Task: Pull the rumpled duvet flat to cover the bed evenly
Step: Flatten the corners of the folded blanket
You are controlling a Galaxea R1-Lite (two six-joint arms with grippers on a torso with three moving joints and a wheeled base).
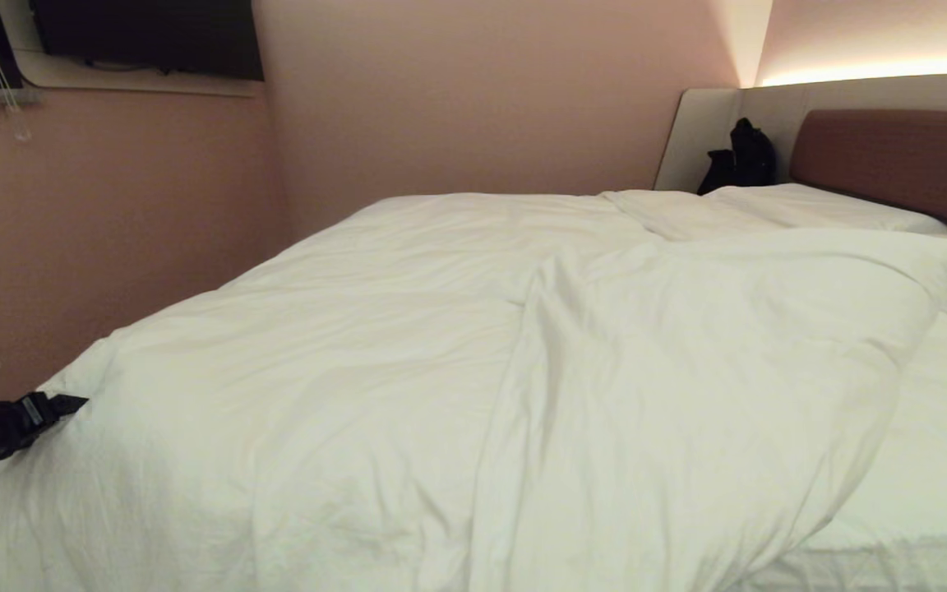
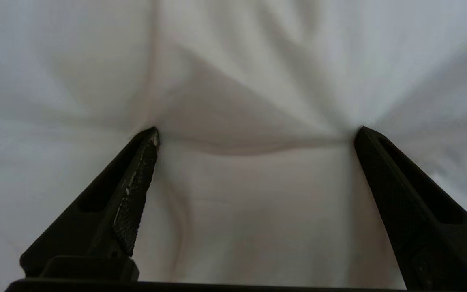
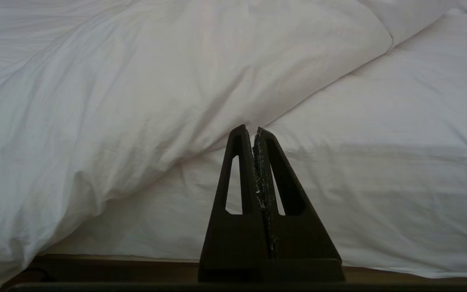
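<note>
duvet (image 2: 253, 81) | left gripper (image 2: 255, 132) fingers apart, tips touching it | right gripper (image 3: 253, 129) fingers together, near it

Plain pink walls (image 1: 482, 90) meet at eleven o'clock; a dark window (image 1: 145, 33) sits at ten, warm strip light (image 1: 876, 70) at two.

The duvet (image 1: 457, 353) is plain white, the headboard (image 1: 901, 160) brown, the wall (image 1: 473, 90) pink, the grippers (image 2: 255, 136) black.
</note>
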